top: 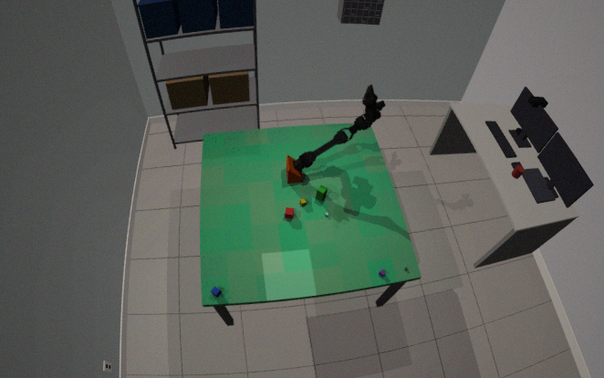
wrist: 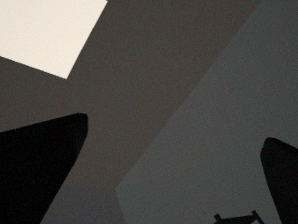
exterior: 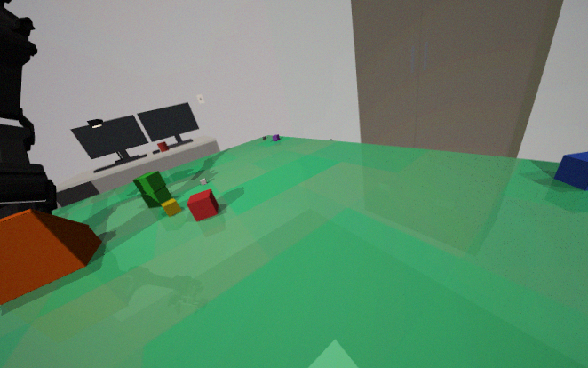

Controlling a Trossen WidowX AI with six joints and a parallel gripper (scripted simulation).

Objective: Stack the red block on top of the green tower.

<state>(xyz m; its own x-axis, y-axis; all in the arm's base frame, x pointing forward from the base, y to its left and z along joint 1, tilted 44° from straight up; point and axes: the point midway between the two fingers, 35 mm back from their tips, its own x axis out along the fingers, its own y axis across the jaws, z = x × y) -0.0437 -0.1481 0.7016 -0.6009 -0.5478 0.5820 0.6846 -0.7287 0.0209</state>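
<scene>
The red block sits alone on the table, a short way from the green tower. The green tower stands near the arm's base; the exterior view shows two green blocks, one on the other, with nothing on top. My gripper is open and empty, its two dark fingertips wide apart in the wrist view. In the top view the arm reaches up and away from the blocks, so the gripper is far from both. The wrist view shows neither the red block nor the tower.
A small yellow block lies between the red block and the tower. A tiny white block lies near the tower. A blue block and a purple block lie near far corners.
</scene>
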